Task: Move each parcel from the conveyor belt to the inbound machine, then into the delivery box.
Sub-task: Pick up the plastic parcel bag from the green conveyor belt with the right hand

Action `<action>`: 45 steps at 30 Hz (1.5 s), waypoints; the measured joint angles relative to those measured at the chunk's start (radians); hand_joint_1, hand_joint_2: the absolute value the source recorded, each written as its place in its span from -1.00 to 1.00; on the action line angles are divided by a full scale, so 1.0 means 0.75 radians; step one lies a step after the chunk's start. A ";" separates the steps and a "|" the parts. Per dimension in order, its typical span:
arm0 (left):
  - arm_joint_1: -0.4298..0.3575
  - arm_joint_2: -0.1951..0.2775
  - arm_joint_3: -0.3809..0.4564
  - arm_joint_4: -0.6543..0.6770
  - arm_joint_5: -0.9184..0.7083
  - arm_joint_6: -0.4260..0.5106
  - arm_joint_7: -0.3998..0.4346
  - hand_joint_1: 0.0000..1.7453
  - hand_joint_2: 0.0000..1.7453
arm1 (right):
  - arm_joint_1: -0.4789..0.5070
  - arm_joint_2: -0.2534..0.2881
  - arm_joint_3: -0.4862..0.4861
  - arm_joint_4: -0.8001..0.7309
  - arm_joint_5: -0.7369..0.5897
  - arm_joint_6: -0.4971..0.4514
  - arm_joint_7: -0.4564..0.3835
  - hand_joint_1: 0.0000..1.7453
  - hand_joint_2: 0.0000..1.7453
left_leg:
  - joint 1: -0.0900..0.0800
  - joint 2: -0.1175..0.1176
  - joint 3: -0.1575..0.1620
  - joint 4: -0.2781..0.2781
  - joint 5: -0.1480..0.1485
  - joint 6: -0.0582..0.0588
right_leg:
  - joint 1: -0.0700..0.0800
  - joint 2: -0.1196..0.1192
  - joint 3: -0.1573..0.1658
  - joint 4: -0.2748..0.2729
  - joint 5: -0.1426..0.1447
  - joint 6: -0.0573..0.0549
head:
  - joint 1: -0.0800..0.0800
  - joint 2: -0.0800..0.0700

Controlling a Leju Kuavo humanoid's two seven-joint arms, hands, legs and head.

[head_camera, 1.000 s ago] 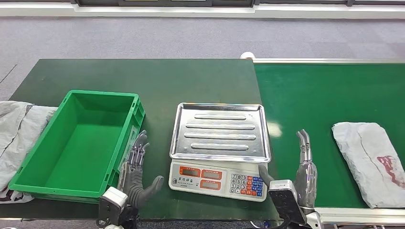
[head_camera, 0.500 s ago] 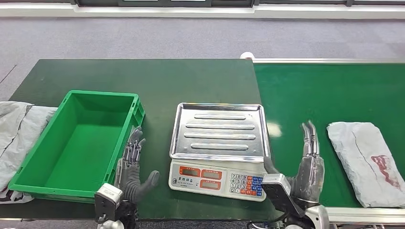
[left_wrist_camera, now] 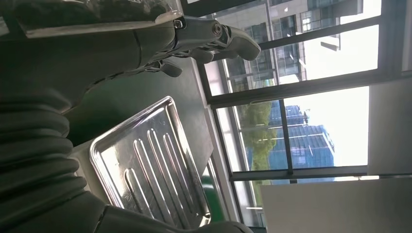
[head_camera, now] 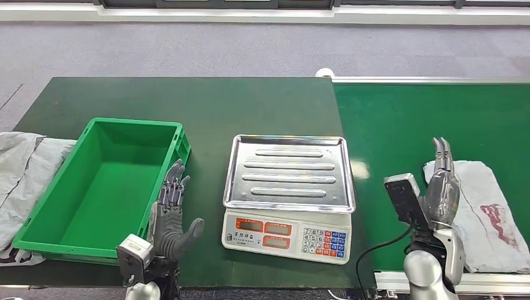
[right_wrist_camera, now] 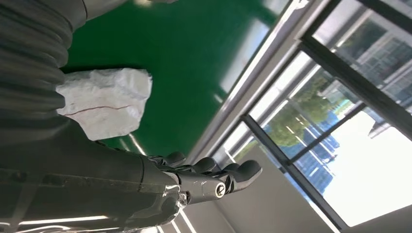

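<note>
Grey carpet surrounds a dark green table [head_camera: 206,103], and a green conveyor belt [head_camera: 400,119] butts against it on the side of the right robot hand. On the table, just beside the left robot hand, stands an open green delivery box [head_camera: 75,222] with nothing visible inside. Between the two hands sits the inbound machine [head_camera: 287,200], a weighing scale with a bare steel tray and a keypad front. Grey bags [head_camera: 22,172] lie beyond the box, on the far side from the left robot hand.

One parcel [head_camera: 490,206], a crumpled grey bag with a red mark, lies on the belt directly beside the right robot hand [head_camera: 442,190], which overlaps the parcel's near edge in the head view. That hand is raised edge-on, fingers straight and together, holding nothing; whether it touches the parcel cannot be told. The left robot hand [head_camera: 169,215] hovers between the box and the scale, fingers spread and nothing in it.

Judging by this, the step in hand is the first one: reaching for the parcel on the belt. The next move likely calls for the right robot hand to come over the parcel, close its fingers around the soft bag, and carry it across to the steel tray. The bag looks limp, so a grip near its middle would probably hold best.
</note>
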 joint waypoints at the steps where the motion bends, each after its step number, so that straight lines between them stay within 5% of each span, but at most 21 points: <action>1: -0.002 0.000 0.002 0.000 0.007 -0.004 0.001 -1.00 1.00 | -0.020 -0.013 -0.027 0.039 -0.014 0.009 0.000 -1.00 1.00 | 0.000 -0.001 0.000 0.000 0.000 0.000 | 0.000 -0.001 0.000 0.000 0.000 0.000 | 0.000 0.000; 11: -0.006 0.000 0.018 0.006 0.017 -0.007 0.011 -1.00 1.00 | -0.118 -0.117 -0.257 0.415 -0.032 0.030 0.093 -1.00 1.00 | -0.001 -0.001 -0.001 0.000 -0.001 0.001 | -0.001 -0.001 0.000 -0.001 -0.001 0.001 | 0.000 0.000; 19: -0.007 0.000 0.018 0.009 0.015 -0.007 0.038 -1.00 1.00 | -0.121 -0.169 -0.355 0.687 0.235 0.076 0.391 -1.00 1.00 | -0.001 -0.001 -0.001 0.000 -0.002 0.002 | -0.001 -0.001 -0.001 -0.001 -0.001 0.001 | 0.000 0.000; 37: -0.010 0.000 0.018 -0.001 -0.013 -0.005 0.071 -1.00 1.00 | -0.138 -0.147 -0.393 0.905 0.387 0.187 0.538 -1.00 1.00 | 0.000 0.001 0.001 0.000 -0.002 0.002 | 0.000 0.001 0.002 -0.002 -0.001 0.002 | 0.000 0.000; 41: -0.007 0.000 0.018 -0.004 -0.016 -0.004 0.071 -1.00 1.00 | -0.152 -0.136 -0.401 0.915 0.403 0.222 0.549 1.00 1.00 | 0.000 0.001 0.004 0.000 -0.002 0.003 | 0.000 0.001 0.006 -0.003 -0.001 0.002 | 0.000 0.000; 45: -0.007 0.000 0.019 -0.005 -0.017 -0.004 0.071 -1.00 1.00 | -0.160 -0.122 -0.404 0.920 0.430 0.275 0.558 1.00 1.00 | 0.000 0.001 0.008 0.000 -0.002 0.005 | 0.000 0.000 0.012 -0.005 0.000 0.003 | 0.000 0.000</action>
